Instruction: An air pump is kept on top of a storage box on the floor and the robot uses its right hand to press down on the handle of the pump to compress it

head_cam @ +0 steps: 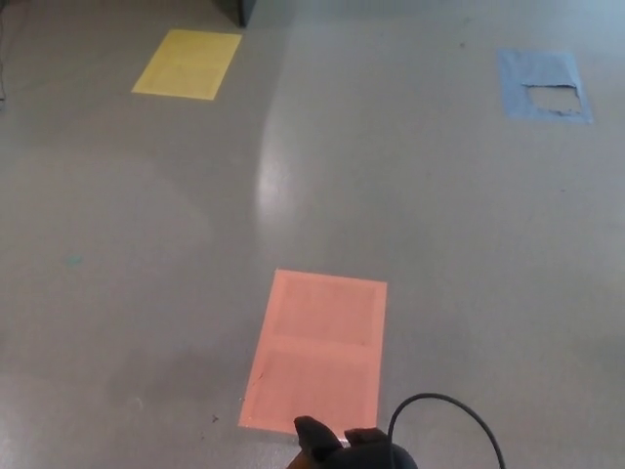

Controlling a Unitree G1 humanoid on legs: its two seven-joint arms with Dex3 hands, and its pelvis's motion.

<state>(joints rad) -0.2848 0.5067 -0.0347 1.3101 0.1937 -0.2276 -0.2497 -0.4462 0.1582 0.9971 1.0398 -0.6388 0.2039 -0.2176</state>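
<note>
Only a black lump (pixel 347 447) pokes up at the bottom edge of the head view, just below the orange patch. It appears to be my right hand on top of the air pump, but hand and handle cannot be told apart. A thin black hose (pixel 459 410) loops up from its right side and runs off the bottom edge. The pump's body and the storage box are out of frame. My left hand does not show.
Grey floor fills the view. An orange rectangle (pixel 317 347) lies just ahead, a yellow one (pixel 187 63) far left, and a torn blue one (pixel 543 86) far right. A dark object's corner (pixel 232 10) sits at the top edge.
</note>
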